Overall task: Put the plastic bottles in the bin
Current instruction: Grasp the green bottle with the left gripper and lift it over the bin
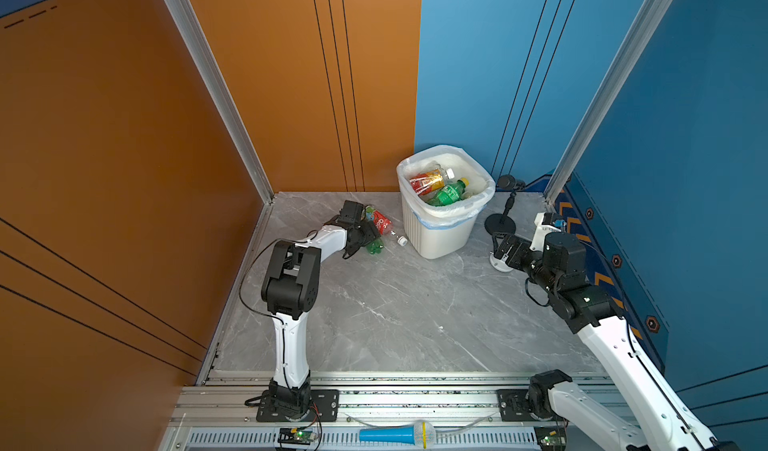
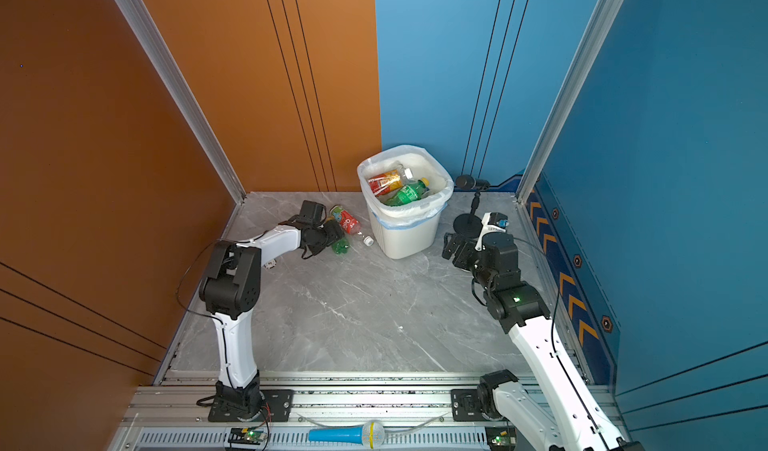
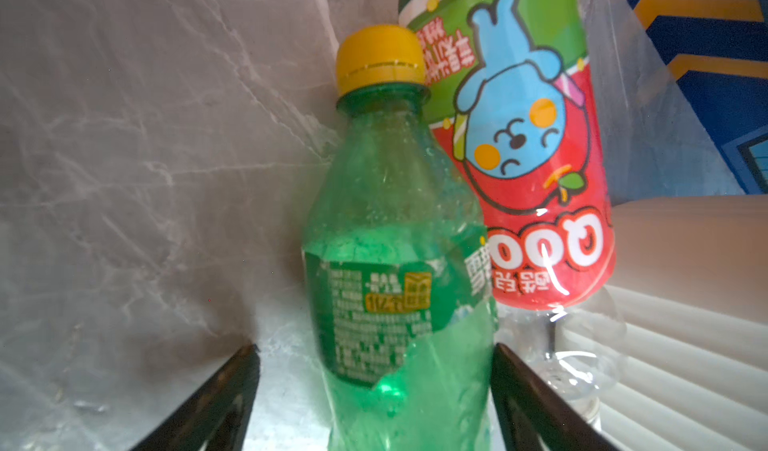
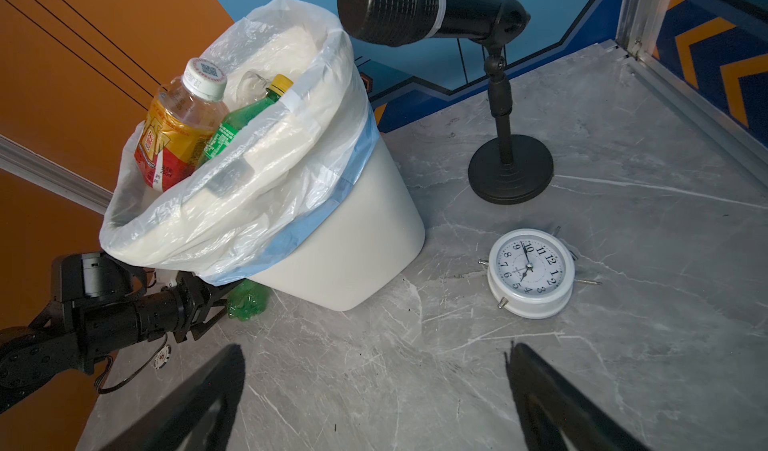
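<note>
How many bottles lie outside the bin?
2: a green bottle between the left gripper's jaws, and a red-labelled bottle right beside it, near the bin. Others may be hidden.

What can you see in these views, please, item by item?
Bin: one, white, bagged, back of table.
Binned bottles: at least three, red-yellow, green, clear.
Green bottle: one, yellow cap, lying left of bin.
Red-labelled bottle: one, white cap, beside it.
Microphone: one, black, on stand right of bin.
Clock: one, white, face up near stand.
Cone: one, blue, at front.
Left fingers: black, open, astride green bottle.
Right fingers: black, open, empty.
</note>
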`<state>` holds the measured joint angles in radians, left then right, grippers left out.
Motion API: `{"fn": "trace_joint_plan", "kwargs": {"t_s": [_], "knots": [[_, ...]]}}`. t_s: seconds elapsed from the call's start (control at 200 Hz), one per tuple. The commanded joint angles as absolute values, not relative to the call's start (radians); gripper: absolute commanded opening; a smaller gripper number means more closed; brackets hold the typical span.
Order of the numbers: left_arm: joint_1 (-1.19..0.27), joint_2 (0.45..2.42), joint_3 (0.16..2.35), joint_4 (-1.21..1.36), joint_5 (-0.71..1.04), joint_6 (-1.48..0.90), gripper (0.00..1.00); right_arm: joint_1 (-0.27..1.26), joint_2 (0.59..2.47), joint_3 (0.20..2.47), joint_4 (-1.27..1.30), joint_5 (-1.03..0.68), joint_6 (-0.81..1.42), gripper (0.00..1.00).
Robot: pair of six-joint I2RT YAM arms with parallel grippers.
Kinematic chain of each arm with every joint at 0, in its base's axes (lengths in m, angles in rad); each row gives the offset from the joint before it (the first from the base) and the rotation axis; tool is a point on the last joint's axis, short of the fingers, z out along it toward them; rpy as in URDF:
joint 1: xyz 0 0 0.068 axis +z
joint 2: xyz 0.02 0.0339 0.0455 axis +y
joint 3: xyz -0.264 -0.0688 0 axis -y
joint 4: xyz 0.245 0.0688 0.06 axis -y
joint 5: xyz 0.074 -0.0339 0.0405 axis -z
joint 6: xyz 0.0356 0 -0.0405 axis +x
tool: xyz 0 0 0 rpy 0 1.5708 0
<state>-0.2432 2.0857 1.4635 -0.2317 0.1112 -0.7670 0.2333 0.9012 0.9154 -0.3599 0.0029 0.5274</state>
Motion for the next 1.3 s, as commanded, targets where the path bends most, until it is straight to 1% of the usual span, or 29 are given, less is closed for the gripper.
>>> {"fn": "trace_joint_plan", "kwargs": {"t_s": [0.0, 0.115, 0.225, 0.421, 0.601, 0.741, 0.856, 1.016, 1.157, 1.297], "knots": [[-0.247, 2.102, 1.474, -0.268, 0.117, -0.773, 0.76, 0.223, 0.887, 0.900, -0.374, 0.006, 0.514, 1.00], [-0.246, 2.084, 1.447, -0.253, 0.124, -0.776, 0.66, 0.217, 0.887, 0.899, -0.371, 0.006, 0.515, 1.00], [-0.245, 2.046, 1.414, -0.241, 0.126, -0.779, 0.62, 0.212, 0.882, 0.897, -0.372, 0.004, 0.518, 1.00], [-0.245, 1.911, 1.354, -0.232, 0.133, -0.769, 0.58, 0.207, 0.872, 0.893, -0.370, 0.006, 0.520, 1.00], [-0.248, 1.746, 1.304, -0.207, 0.136, -0.778, 0.58, 0.204, 0.862, 0.885, -0.371, 0.005, 0.525, 1.00], [-0.255, 1.629, 1.317, -0.149, 0.150, -0.793, 0.58, 0.200, 0.853, 0.883, -0.373, 0.003, 0.525, 1.00], [-0.275, 1.601, 1.428, -0.170, 0.164, -0.792, 0.57, 0.199, 0.839, 0.878, -0.374, 0.000, 0.529, 1.00], [-0.330, 1.635, 1.613, -0.155, 0.161, -0.804, 0.58, 0.196, 0.802, 0.859, -0.384, -0.005, 0.535, 1.00], [-0.390, 1.733, 1.810, -0.156, 0.150, -0.809, 0.57, 0.191, 0.758, 0.837, -0.404, -0.011, 0.540, 1.00], [-0.449, 1.887, 2.032, -0.149, 0.161, -0.840, 0.59, 0.186, 0.722, 0.817, -0.424, -0.022, 0.546, 1.00]]}}
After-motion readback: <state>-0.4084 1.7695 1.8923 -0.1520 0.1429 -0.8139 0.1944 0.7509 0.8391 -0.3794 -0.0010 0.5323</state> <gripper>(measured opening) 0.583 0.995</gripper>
